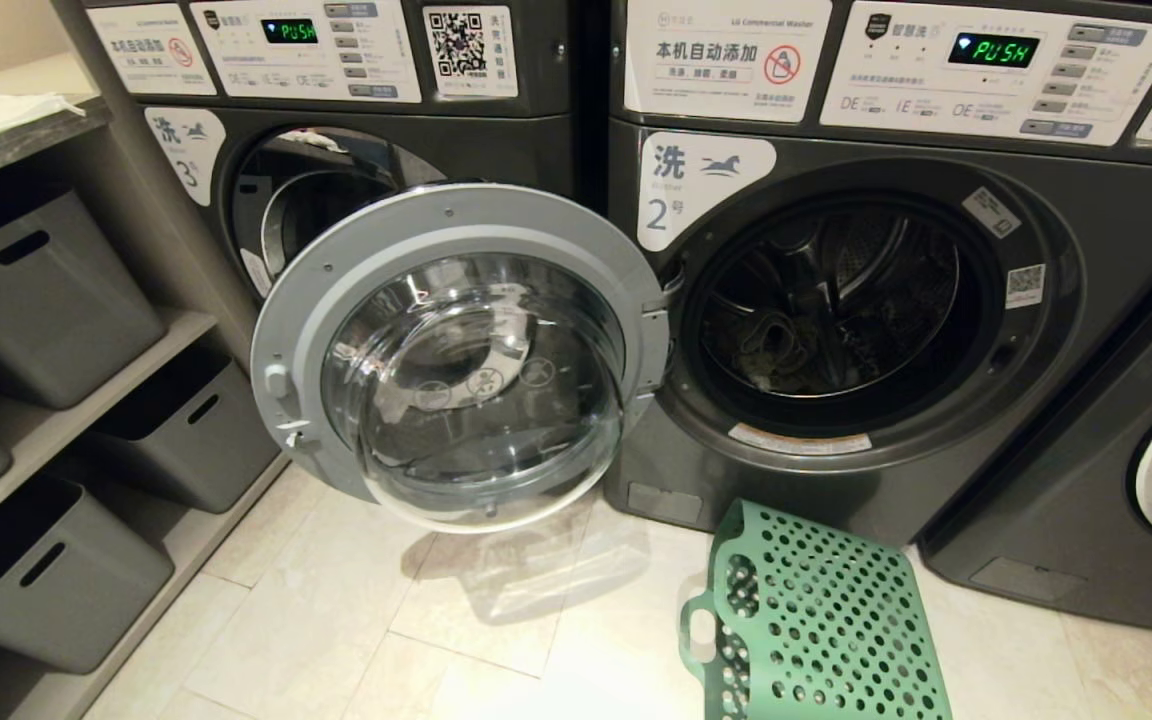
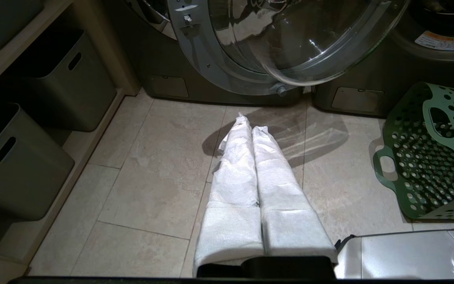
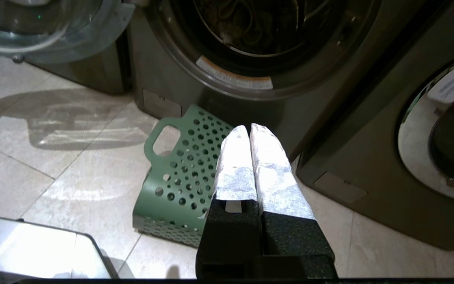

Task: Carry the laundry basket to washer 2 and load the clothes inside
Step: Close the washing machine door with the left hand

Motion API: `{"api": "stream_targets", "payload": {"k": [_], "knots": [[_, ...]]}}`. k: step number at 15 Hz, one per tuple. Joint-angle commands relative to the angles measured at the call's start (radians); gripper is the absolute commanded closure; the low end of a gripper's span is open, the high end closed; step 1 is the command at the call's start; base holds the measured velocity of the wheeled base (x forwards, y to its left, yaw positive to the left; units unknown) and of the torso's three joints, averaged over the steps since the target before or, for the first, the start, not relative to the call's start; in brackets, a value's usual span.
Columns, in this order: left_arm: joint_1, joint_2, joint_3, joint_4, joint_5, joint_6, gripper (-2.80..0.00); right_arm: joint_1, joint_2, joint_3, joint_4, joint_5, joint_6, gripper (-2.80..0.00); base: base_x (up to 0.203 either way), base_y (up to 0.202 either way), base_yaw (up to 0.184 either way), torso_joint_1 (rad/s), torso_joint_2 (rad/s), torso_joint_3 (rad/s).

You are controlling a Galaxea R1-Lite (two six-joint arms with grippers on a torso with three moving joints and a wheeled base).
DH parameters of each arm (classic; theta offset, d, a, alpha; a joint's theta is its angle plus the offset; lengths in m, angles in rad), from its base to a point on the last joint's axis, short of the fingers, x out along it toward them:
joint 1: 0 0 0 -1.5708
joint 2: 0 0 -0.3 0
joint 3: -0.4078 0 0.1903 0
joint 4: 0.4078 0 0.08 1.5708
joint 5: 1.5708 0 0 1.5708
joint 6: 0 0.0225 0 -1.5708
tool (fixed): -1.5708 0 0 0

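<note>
Now clothes (image 1: 776, 345) lie in open washer 2 (image 1: 836, 300), the laundry basket (image 1: 816, 620) tipped over; both pincers closed, empty.

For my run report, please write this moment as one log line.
washer 2 door open | clothes in drum | laundry basket tipped on floor | left gripper shut | right gripper shut

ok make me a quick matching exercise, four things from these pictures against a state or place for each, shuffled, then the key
1. washer 2 door
2. laundry basket
3. clothes
4. left gripper

a. fingers shut, holding nothing
b. inside the drum
c. swung wide open
d. tipped on the floor in front of washer 2

Pairs: 1-c, 2-d, 3-b, 4-a
</note>
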Motion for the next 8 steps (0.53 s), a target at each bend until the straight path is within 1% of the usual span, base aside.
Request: {"api": "stream_targets", "payload": {"k": [1, 2, 4, 5, 7, 8], "knots": [[0.0, -0.001, 0.002, 0.0, 0.0, 0.0, 0.0, -0.001, 0.108, -0.165, 0.059, 0.002, 0.001, 0.0, 0.0, 0.0, 0.0, 0.0, 0.0, 0.0], [0.0, -0.001, 0.002, 0.0, 0.0, 0.002, 0.0, -0.001, 0.219, -0.276, 0.127, 0.004, 0.02, 0.0, 0.0, 0.0, 0.0, 0.0, 0.0, 0.0], [0.0, -0.001, 0.002, 0.0, 0.0, 0.002, 0.0, -0.001, 0.504, -0.446, 0.261, 0.021, 0.064, 0.0, 0.0, 0.0, 0.0, 0.0, 0.0, 0.0], [0.0, -0.001, 0.002, 0.0, 0.0, 0.002, 0.0, -0.001, 0.659, -0.5, 0.318, 0.04, 0.083, 0.0, 0.0, 0.0, 0.0, 0.0, 0.0, 0.0], [0.0, -0.001, 0.002, 0.0, 0.0, -0.002, 0.0, 0.007, 0.933, -0.562, 0.393, 0.093, 0.112, 0.0, 0.0, 0.0, 0.0, 0.0, 0.0, 0.0], [0.0, -0.001, 0.002, 0.0, 0.007, -0.025, 0.0, 0.019, 1.064, -0.586, 0.421, 0.123, 0.129, 0.0, 0.0, 0.0, 0.0, 0.0, 0.0, 0.0]]}}
